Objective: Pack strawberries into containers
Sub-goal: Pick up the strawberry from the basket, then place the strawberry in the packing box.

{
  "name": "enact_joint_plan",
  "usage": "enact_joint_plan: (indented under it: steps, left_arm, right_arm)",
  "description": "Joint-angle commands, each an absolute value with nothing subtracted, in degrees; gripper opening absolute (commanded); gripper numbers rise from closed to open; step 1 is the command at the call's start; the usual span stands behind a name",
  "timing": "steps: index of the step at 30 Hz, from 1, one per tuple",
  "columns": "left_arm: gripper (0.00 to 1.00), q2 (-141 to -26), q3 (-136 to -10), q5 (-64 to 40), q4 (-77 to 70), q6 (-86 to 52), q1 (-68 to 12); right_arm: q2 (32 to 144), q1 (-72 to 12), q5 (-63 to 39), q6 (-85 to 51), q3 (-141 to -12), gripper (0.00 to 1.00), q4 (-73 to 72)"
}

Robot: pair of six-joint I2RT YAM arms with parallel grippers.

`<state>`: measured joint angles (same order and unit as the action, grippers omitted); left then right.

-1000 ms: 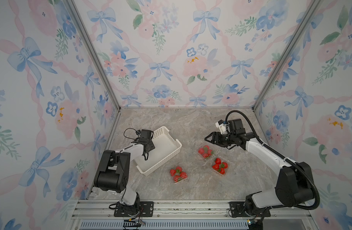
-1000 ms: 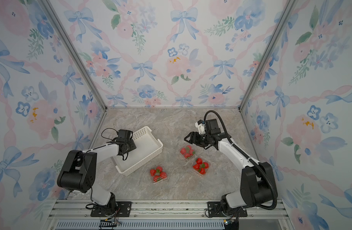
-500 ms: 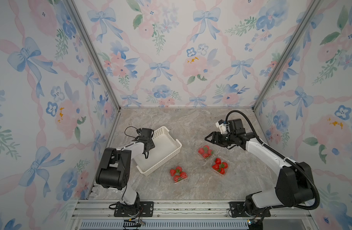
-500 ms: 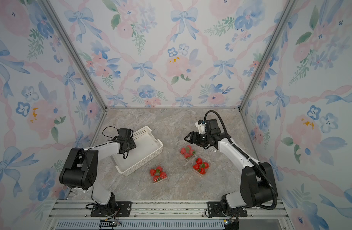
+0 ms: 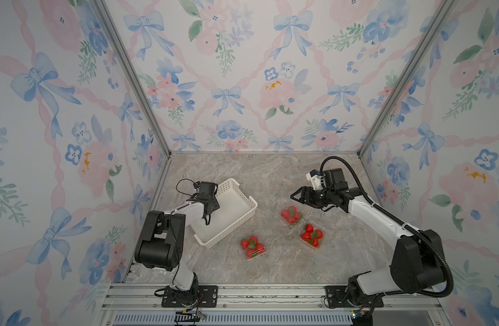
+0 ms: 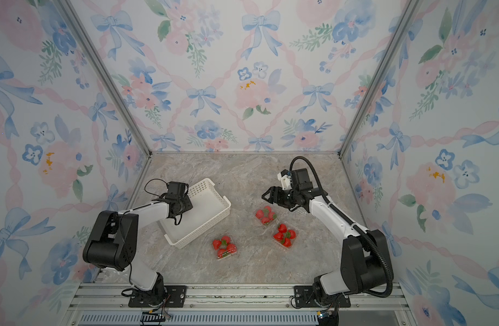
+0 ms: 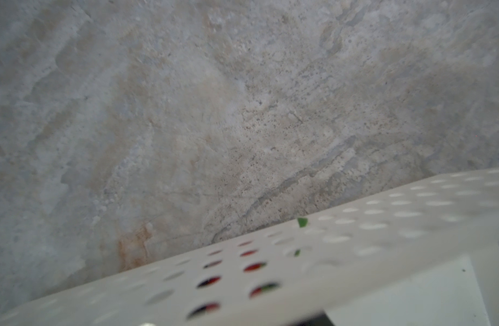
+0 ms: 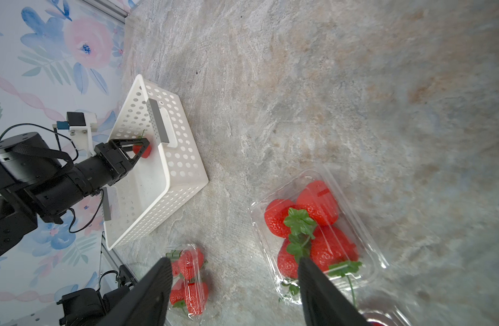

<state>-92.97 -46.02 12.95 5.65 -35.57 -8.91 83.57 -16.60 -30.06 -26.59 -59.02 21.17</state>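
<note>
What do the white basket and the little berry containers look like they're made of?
White basket: opaque matte moulded plastic, probably, given its punched round holes and thick rim. Containers: thin clear glossy plastic, since strawberries show through and edges catch glints.

- Staged robot test booth, not a home.
- Floral wallpaper panels [image 5: 242, 70] on aluminium posts [image 5: 129, 76].
- Marble-look tabletop [image 5: 271, 175].
- Arm bases [image 5: 186, 295] bolted to near rail [image 5: 271, 293].
</note>
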Motion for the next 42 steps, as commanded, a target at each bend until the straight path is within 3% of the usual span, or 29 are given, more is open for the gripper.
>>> enact_joint_plan:
  steps: [1,8,14,20,26,42]
  left_arm:
    - [0.37,-89.96,-44.00,10.79,7.88,-35.77,-10.70]
    - [0.34,-83.80,-43.85,8.65,9.14,-39.05,-17.60]
    - [0.36,-80.54,-48.00,9.58,9.06,-43.34,-31.68]
    - [0.36,-90.18,-59.53,9.93,9.10,-44.57,-48.32]
    - [0.35,-103.00,-71.07,8.55,9.07,-43.92,-59.36]
    - [0.37,-113.98,-80.81,6.94,9.14,-43.86,-67.55]
  right_arm:
    - [81.93,-16.22,-29.36,-26.78,-58.54,0.72,21.62]
    - [79.78,-13.32,-29.29,-26.67,-56.63,0.72,22.95]
    - [76.00,-7.38,-29.55,-27.67,-52.79,0.72,23.81]
    - [72.38,0.42,-29.77,-29.41,-47.74,0.72,24.39]
    - [68.15,6.22,-27.87,-28.73,-45.53,0.73,27.32]
    - [67.42,12.71,-27.48,-27.82,-41.88,0.74,27.95]
